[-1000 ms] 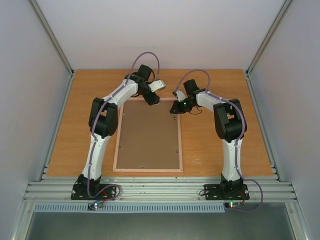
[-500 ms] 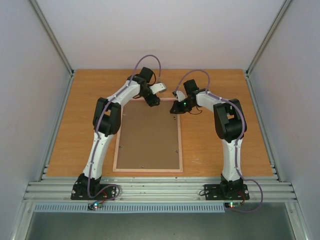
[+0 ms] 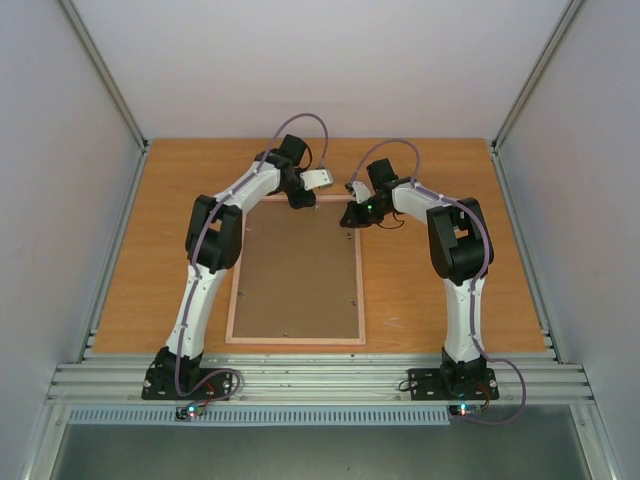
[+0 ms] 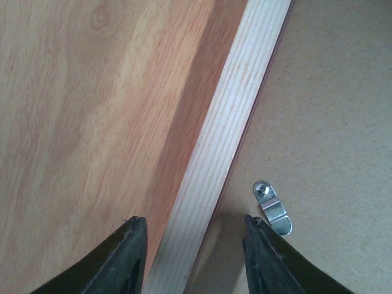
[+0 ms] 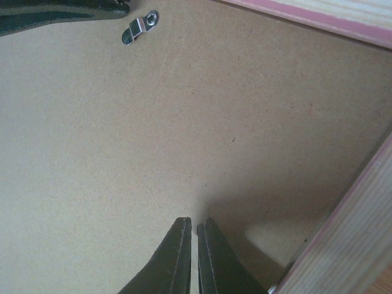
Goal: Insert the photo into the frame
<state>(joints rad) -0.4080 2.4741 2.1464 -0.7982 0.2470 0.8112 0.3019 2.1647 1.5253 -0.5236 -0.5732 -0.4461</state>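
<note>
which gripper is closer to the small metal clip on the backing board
Left. The left gripper straddles the frame rail, open, with the metal clip just beside one finger. The right gripper, shut, sits over the backing board well away from the clip.

pink frame (image 3: 295, 341) face-down on table

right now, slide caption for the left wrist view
Open left gripper straddles a rail of the frame, metal clip on the backing board

pale grained wood frame (image 4: 229, 128), matt fibreboard backing (image 5: 153, 141), shiny metal clip (image 4: 273, 208).
</note>
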